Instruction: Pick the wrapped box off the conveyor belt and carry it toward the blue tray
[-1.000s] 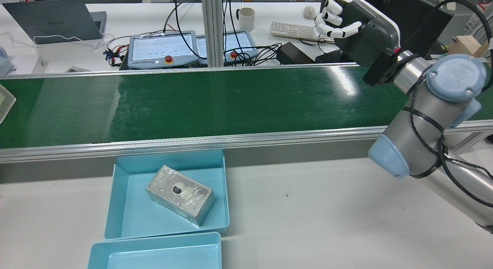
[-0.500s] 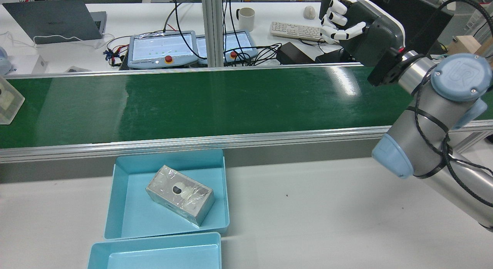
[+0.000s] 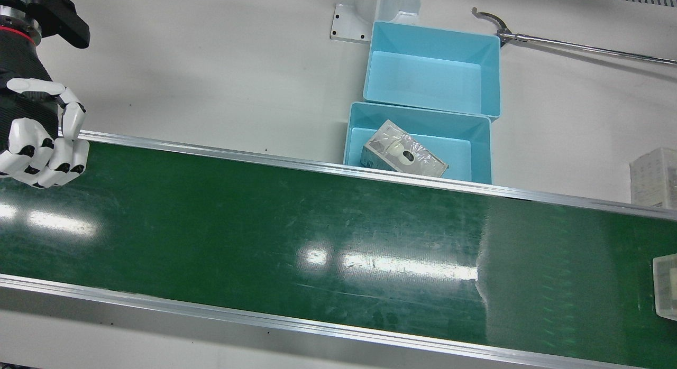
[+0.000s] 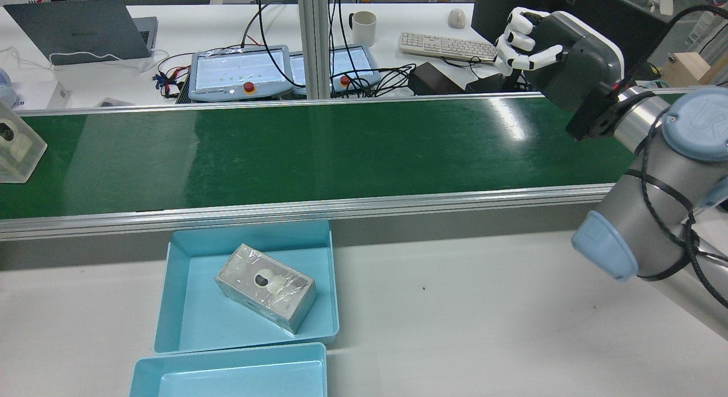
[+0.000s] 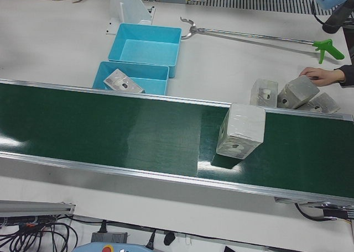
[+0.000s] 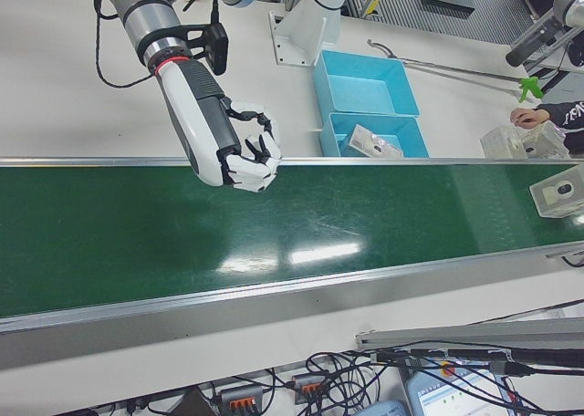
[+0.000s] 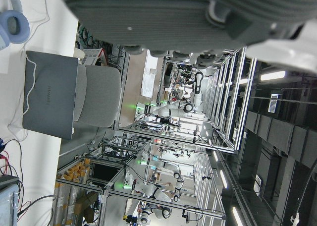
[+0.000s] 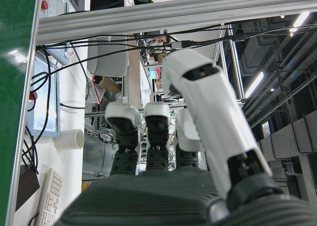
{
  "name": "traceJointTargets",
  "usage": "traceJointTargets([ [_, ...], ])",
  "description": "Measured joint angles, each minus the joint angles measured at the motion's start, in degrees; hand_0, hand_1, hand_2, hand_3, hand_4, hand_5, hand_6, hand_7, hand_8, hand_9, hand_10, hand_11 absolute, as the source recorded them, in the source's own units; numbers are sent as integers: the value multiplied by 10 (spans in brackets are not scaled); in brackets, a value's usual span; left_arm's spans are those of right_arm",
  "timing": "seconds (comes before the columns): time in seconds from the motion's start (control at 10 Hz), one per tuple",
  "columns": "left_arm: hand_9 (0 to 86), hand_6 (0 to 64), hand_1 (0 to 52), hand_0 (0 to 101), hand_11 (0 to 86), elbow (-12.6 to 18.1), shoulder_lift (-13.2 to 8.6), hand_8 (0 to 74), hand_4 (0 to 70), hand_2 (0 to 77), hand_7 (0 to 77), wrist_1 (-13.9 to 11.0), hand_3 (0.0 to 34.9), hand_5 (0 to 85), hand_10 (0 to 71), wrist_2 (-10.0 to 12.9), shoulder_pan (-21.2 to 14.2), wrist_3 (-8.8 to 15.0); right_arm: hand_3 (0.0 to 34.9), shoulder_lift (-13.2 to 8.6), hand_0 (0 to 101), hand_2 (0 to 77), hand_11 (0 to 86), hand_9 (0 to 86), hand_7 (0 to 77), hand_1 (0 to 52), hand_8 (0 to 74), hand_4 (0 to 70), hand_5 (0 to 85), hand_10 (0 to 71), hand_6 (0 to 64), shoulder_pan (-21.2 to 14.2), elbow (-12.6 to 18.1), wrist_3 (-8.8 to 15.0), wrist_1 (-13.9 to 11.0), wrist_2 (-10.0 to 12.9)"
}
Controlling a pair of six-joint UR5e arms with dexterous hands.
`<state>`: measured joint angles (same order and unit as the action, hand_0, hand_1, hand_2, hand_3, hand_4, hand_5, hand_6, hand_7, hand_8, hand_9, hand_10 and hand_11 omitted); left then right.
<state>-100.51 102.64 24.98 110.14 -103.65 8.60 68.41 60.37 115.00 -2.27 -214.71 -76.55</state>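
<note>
Currently my right hand (image 4: 526,41) hangs empty, fingers loosely curled, over the belt's right end; wrapped box (image 5: 241,130) rides the conveyor (image 4: 318,152) far left. Pick and carry to blue tray (image 4: 187,323) remain.

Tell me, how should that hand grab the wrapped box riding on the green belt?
Probably from above, fingers closing on two opposite flat side faces of the wrapped box. It stands upright on the conveyor belt with its top and sides free. The right hand hovers empty, far along the belt.
</note>
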Motion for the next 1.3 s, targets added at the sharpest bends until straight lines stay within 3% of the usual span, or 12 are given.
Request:
traceJointTargets([
  [0.3, 0, 0, 0, 0, 0, 0, 0, 0, 0, 11, 0, 0, 0, 11, 0, 0, 0, 0, 5, 27, 578, 469, 698, 665, 709, 229, 475, 409, 704, 480, 616, 2, 12, 7, -2, 24],
  [0.5, 0, 0, 0, 0, 0, 0, 0, 0, 0, 11, 0, 0, 0, 11, 0, 0, 0, 0, 6, 40, 574, 502, 698, 665, 698, 256, 475, 398, 698, 485, 627, 2, 13, 9, -2, 34],
  [0.6, 0, 0, 0, 0, 0, 0, 0, 0, 0, 5, 5, 0, 0, 11, 0, 0, 0, 0, 7, 41, 563, 469, 698, 660, 698, 218, 469, 371, 698, 491, 627, 1, 11, 9, -1, 36],
  [1.3, 0, 0, 0, 0, 0, 0, 0, 0, 0, 5, 0, 0, 0, 11, 5, 0, 0, 0, 5, 40, 557, 420, 698, 660, 698, 213, 469, 376, 704, 491, 622, 10, 0, 8, 4, 37],
])
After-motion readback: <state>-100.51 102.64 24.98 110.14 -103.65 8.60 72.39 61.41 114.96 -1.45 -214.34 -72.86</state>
